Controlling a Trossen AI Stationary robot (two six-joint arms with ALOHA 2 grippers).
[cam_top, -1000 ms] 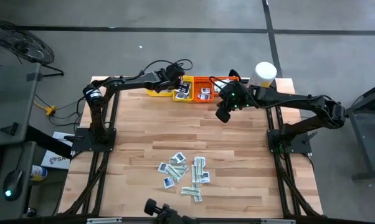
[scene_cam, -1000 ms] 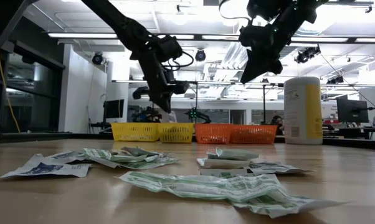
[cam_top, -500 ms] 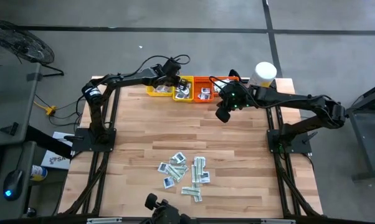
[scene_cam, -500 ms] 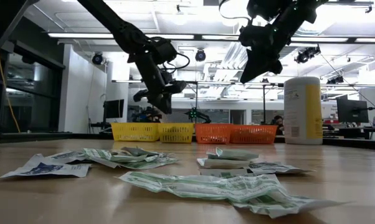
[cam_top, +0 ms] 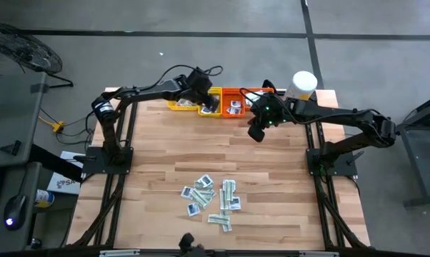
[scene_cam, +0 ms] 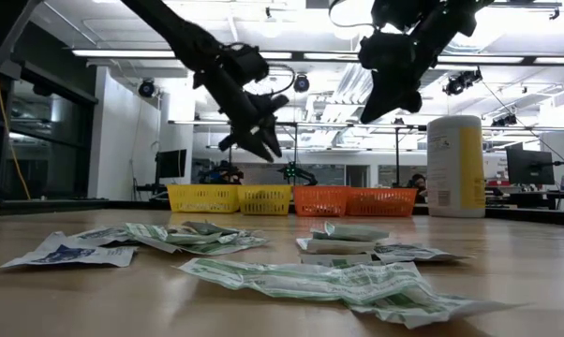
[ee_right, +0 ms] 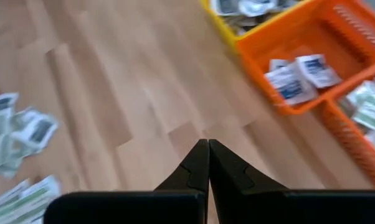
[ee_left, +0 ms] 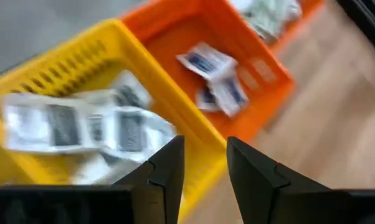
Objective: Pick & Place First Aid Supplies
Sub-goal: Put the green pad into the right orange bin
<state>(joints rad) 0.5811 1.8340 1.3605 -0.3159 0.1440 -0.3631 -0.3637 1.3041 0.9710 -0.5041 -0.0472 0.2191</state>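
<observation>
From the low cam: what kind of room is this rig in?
Likely a robotics lab or workshop: strip lights on an open ceiling, monitors and benches behind the wooden table, a bare concrete floor around it.

My overhead picture is evenly lit, with soft shadows on the tabletop (cam_top: 201, 153). In the low view, ceiling strip lights (scene_cam: 132, 53) glare and leave both arms silhouetted. My wrist views smear: the yellow tray (ee_left: 81, 81) and orange tray (ee_right: 337, 56) look streaked.
</observation>
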